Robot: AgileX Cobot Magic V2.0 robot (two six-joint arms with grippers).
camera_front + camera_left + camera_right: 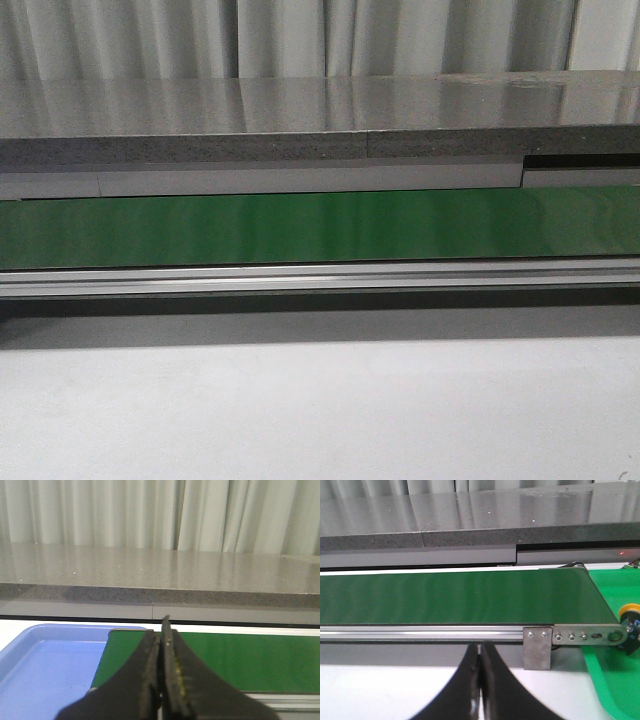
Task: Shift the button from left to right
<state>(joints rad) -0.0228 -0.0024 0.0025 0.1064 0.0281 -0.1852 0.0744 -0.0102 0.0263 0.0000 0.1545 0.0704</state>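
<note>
Nearest in each wrist view is a gripper with its jaws pressed together on nothing: the left gripper [161, 645] hangs over the join between a blue tray [45, 665] and the near end of the green conveyor belt [320, 225], and the right gripper [480, 680] hangs over the white bench [320, 410] just short of the belt's aluminium rail [420, 632]. Beyond the right gripper, past the rail's end bracket, lies a green tray [605, 680] with a yellow-capped, dark-bodied part [631, 617] close beside the bracket, which may be the button, though it is cut off by the frame and too small to be sure. The blue tray's visible floor is bare. By my reading this fits either a button already delivered to the right side or arms waiting for one. Farthest back run the grey stone counter [320, 115] and pale curtains [300, 35].
</note>
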